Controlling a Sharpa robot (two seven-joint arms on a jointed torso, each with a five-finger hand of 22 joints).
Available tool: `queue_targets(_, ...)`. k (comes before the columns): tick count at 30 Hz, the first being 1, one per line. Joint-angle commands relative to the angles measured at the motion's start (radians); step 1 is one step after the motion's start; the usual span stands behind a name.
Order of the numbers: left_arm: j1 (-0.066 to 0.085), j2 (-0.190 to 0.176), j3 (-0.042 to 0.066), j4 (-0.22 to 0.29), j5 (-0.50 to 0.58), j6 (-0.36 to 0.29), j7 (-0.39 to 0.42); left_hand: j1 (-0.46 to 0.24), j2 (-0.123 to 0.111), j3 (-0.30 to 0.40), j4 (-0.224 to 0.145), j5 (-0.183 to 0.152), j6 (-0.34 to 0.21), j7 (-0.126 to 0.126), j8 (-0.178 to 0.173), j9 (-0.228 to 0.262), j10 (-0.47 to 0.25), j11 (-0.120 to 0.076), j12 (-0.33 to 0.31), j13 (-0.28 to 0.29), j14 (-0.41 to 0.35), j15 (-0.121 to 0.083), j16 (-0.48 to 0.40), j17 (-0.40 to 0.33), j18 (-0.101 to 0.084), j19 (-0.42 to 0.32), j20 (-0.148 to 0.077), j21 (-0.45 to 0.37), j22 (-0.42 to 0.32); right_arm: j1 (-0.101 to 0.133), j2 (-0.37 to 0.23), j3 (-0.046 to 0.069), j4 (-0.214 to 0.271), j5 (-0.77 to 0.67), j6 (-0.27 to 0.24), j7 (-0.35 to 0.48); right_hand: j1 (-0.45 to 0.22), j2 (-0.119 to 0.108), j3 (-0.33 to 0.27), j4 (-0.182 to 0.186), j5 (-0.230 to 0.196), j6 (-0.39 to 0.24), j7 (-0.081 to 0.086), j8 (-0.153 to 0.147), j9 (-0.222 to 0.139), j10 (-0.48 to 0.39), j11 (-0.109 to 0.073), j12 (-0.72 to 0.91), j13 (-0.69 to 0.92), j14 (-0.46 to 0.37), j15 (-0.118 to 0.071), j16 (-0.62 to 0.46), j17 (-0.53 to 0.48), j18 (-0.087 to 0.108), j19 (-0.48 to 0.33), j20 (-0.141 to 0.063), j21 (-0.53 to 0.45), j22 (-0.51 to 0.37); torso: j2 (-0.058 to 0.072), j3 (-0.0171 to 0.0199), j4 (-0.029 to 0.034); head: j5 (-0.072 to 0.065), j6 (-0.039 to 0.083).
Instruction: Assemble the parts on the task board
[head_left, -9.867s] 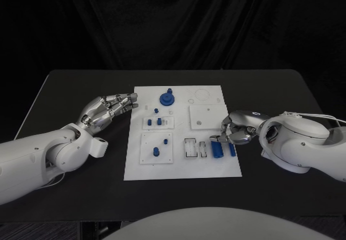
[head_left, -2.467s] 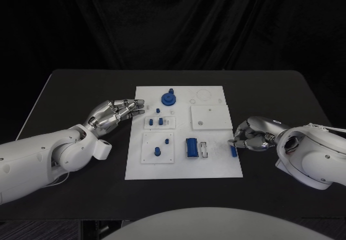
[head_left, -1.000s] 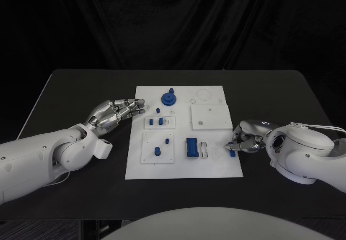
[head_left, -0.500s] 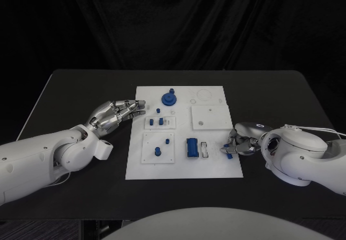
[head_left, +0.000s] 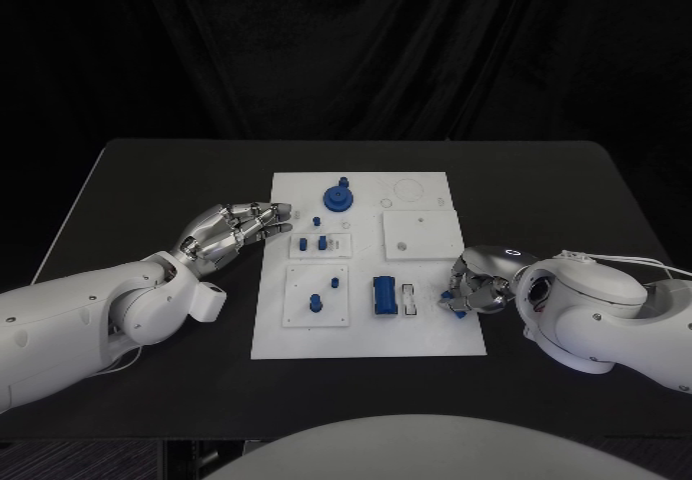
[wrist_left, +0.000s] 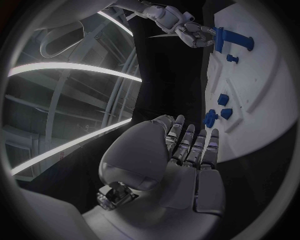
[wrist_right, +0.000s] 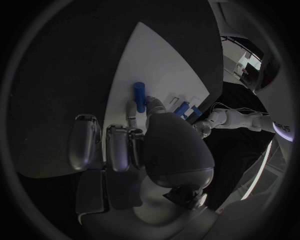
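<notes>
Left hand: (head_left: 231, 228) fingers apart, holding nothing, hovering over the desk (head_left: 159, 180) just beside the task board's left edge.
Task board: (head_left: 368, 335) white plate at the desk's middle.
Blue cylinder: (head_left: 384, 294) lying in a slot near the board's lower middle.
Right hand: (head_left: 477, 283) at the board's right edge, fingers curled on a small blue part (head_left: 456, 306).

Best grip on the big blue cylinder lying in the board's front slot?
Pinch the blue cylinder across its round sides near mid-length, coming from above. It lies flat on the task board, long axis front to back, with only its top and flanks exposed. The right robot hand is closest.
</notes>
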Motion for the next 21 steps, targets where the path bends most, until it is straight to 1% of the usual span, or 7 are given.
queue_targets(1,-0.003,0.0,0.001,0.001,0.002,0.016,0.012,-0.012,-0.002,0.004,-0.001,0.002,0.003,0.004,0.005,0.001,0.003,0.002,0.003,0.001,0.003,0.004,0.006,0.001,-0.013,0.005,0.002,0.003,-0.001,-0.013,0.001,-0.009,-0.008,0.041,-0.035,0.02,0.0,-0.012,0.158,-0.126,0.013,0.008,0.002,0.011,-0.243,0.104,-0.003,0.003,0.263,0.059,-0.001,-0.002,0.019,0.011,0.037,-0.001,0.003,0.186,0.0,-0.0003,0.0008,-0.002,0.0)
queue_targets(6,-0.004,0.0,0.001,-0.001,0.002,0.017,0.012,-0.013,-0.002,0.008,0.0,0.002,0.003,0.005,0.005,0.001,0.006,0.005,0.006,0.002,0.003,0.003,0.006,0.001,-0.013,0.005,0.001,0.003,-0.001,-0.013,0.0,-0.009,-0.007,0.163,-0.119,0.088,-0.034,-0.035,0.246,-0.166,0.048,0.001,0.008,0.039,-0.22,0.104,0.002,0.003,0.263,0.059,0.003,-0.002,0.018,0.011,0.038,0.003,0.006,0.187,0.0,-0.0006,0.0004,-0.002,0.0)
queue_targets(9,-0.004,0.0,0.001,-0.002,0.002,0.017,0.011,-0.013,-0.002,0.008,0.0,0.002,0.003,0.005,0.005,0.001,0.006,0.005,0.006,0.002,0.003,0.003,0.006,0.001,-0.013,0.005,0.001,0.003,-0.001,-0.013,0.0,-0.009,-0.005,0.258,-0.174,0.144,-0.055,-0.04,0.272,-0.174,0.057,-0.004,0.007,0.05,-0.21,0.104,0.001,0.003,0.263,0.061,0.003,0.001,0.022,0.01,0.039,0.003,0.009,0.188,0.0,-0.0009,-0.0002,0.0,0.0)
queue_targets(10,-0.005,0.0,0.001,-0.002,0.002,0.017,0.011,-0.013,-0.002,0.008,0.0,0.002,0.003,0.005,0.005,0.001,0.006,0.005,0.006,0.002,0.003,0.003,0.006,0.001,-0.013,0.005,0.001,0.003,-0.001,-0.013,0.0,-0.009,-0.004,0.286,-0.189,0.161,-0.07,-0.042,0.286,-0.177,0.07,-0.009,0.006,0.058,-0.202,0.104,-0.001,0.003,0.263,0.063,0.002,0.007,0.031,0.008,0.042,0.003,0.019,0.191,0.0,-0.0008,-0.0004,0.0,0.0)
queue_targets(11,-0.005,0.0,0.001,-0.002,0.002,0.018,0.011,-0.013,-0.002,0.008,0.0,0.002,0.003,0.005,0.005,0.001,0.006,0.005,0.006,0.002,0.003,0.003,0.006,0.001,-0.013,0.005,0.001,0.003,-0.001,-0.013,0.0,-0.009,-0.002,0.328,-0.209,0.185,-0.092,-0.04,0.301,-0.177,0.05,-0.015,0.0,0.07,-0.192,0.104,-0.005,0.003,0.263,0.064,-0.001,0.009,0.032,0.006,0.046,0.001,0.03,0.194,0.001,-0.0007,-0.0006,0.0,0.0)
queue_targets(13,-0.005,0.0,0.001,-0.002,0.002,0.018,0.011,-0.013,-0.002,0.008,0.0,0.002,0.003,0.005,0.005,0.001,0.006,0.005,0.006,0.002,0.003,0.003,0.006,0.001,-0.013,0.005,0.001,0.003,-0.001,-0.013,0.001,-0.009,0.0,0.39,-0.237,0.22,-0.112,-0.039,0.314,-0.175,0.038,-0.022,-0.004,0.078,-0.184,0.104,-0.008,0.003,0.263,0.066,-0.004,0.013,0.037,0.006,0.047,-0.002,0.033,0.194,0.001,-0.0007,-0.0004,0.0,0.0)
queue_targets(21,-0.006,-0.002,0.001,0.0,0.002,0.017,0.009,-0.013,-0.002,0.008,0.0,0.002,0.003,0.005,0.005,0.001,0.006,0.005,0.006,0.002,0.003,0.003,0.006,0.001,-0.013,0.005,0.001,0.003,-0.001,-0.013,0.005,-0.009,-0.001,0.547,-0.278,0.303,-0.165,-0.033,0.338,-0.158,0.043,-0.039,-0.002,0.077,-0.184,0.104,-0.007,0.003,0.263,0.067,-0.005,0.019,0.044,0.005,0.049,-0.004,0.041,0.196,0.001,0.0003,-0.0006,0.001,0.0)
